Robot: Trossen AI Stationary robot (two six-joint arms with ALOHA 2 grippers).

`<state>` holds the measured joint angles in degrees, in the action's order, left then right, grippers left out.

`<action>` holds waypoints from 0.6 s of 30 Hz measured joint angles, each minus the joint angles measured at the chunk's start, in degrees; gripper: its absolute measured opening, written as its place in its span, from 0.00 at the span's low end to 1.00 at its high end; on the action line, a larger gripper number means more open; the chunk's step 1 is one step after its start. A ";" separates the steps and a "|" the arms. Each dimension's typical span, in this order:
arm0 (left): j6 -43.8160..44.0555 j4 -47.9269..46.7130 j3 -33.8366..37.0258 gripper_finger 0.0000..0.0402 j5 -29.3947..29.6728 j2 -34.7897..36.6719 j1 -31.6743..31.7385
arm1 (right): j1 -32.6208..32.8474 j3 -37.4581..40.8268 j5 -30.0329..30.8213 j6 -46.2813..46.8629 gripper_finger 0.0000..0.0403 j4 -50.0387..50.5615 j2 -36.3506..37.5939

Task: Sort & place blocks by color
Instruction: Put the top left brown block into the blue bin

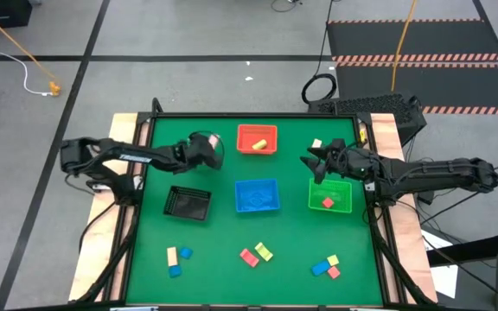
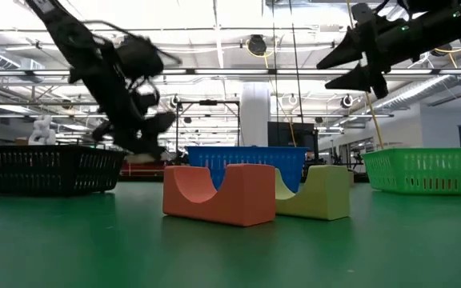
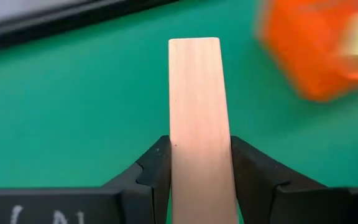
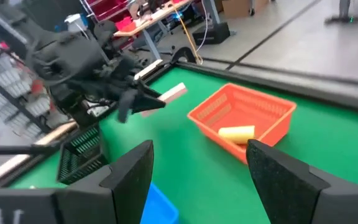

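Left end effector [image 3: 201, 171] is pinching the tan block [image 3: 196, 112] near one end, clear of the bench. Looks like light, stiff wood, probably slick. Right end effector [image 4: 197, 168] spread, empty.

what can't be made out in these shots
- Blue tray: inside hidden in the low view, which shows only its wall.
- Black tray: contents unclear in the high view; its mesh wall screens them in the low view.
- Tan block: its lower end is hidden between the left pincer fingers in the left wrist view.
- Red tray: blurred and cut off by the edge in the left wrist view.
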<state>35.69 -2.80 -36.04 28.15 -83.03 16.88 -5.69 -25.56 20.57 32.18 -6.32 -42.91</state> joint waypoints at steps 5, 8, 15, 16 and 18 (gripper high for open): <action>-13.50 18.27 -0.08 0.33 -3.54 1.69 -5.01 | 0.00 0.02 -4.13 4.63 0.62 -6.65 -6.55; -20.17 26.21 -0.08 0.33 -6.96 1.40 -7.79 | 0.00 0.00 -7.49 5.71 0.62 -15.44 -11.35; -28.19 30.34 -0.08 0.33 -8.98 1.03 -14.35 | -0.34 0.00 -8.87 7.70 0.62 -31.54 -22.03; -28.54 30.12 -0.08 0.33 -9.01 1.01 -15.12 | -0.53 -0.02 -8.89 8.55 0.62 -32.90 -23.37; -29.95 30.00 -0.07 0.33 -8.94 1.01 -16.44 | -0.85 -0.07 -8.87 10.31 0.62 -34.68 -25.57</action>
<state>5.74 27.20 -36.12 19.21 -82.02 0.44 -6.55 -25.63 11.70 42.48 -41.00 -68.48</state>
